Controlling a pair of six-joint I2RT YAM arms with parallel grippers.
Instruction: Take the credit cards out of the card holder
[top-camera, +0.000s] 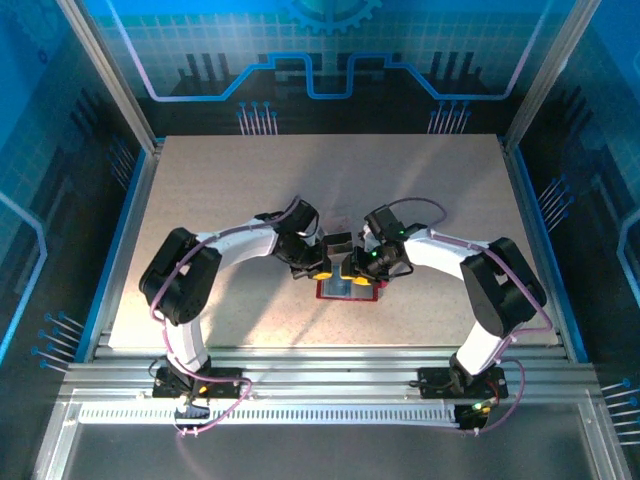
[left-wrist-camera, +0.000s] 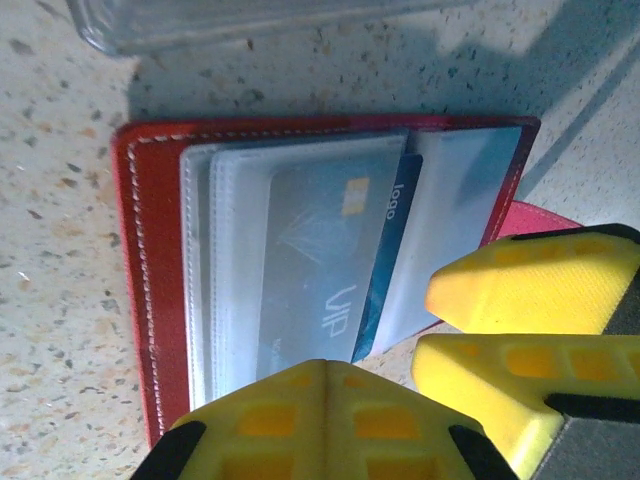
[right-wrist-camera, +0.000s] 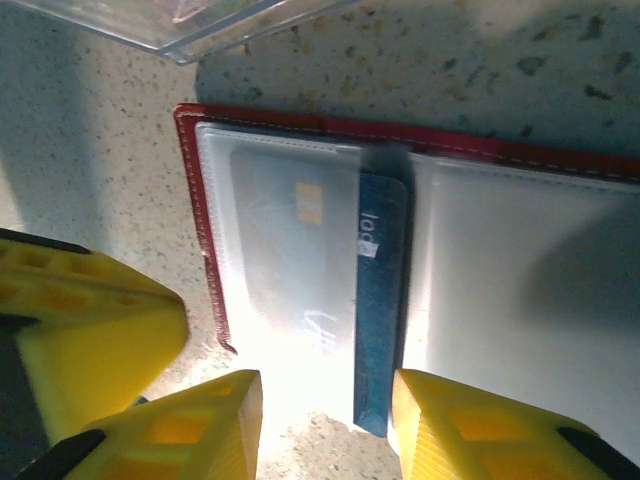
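The red card holder (top-camera: 350, 292) lies open on the table, pale grey pockets up (left-wrist-camera: 150, 250) (right-wrist-camera: 300, 122). A grey credit card (left-wrist-camera: 310, 270) (right-wrist-camera: 290, 250) marked VIP sits inside a translucent pocket. A blue credit card (left-wrist-camera: 385, 270) (right-wrist-camera: 380, 320) pokes out of the pocket beside it, its end past the holder's near edge. My left gripper (top-camera: 322, 268) (left-wrist-camera: 325, 368) is shut, tips at the near edge of the VIP pocket, with nothing between them. My right gripper (top-camera: 358, 268) (right-wrist-camera: 325, 400) stands open, its fingers astride the near ends of both cards.
A clear plastic tray (left-wrist-camera: 250, 20) (right-wrist-camera: 200, 20) stands just beyond the holder's far edge. The two grippers sit close side by side over the holder. Bare speckled table surrounds them, with metal rails along the near edge (top-camera: 320, 370).
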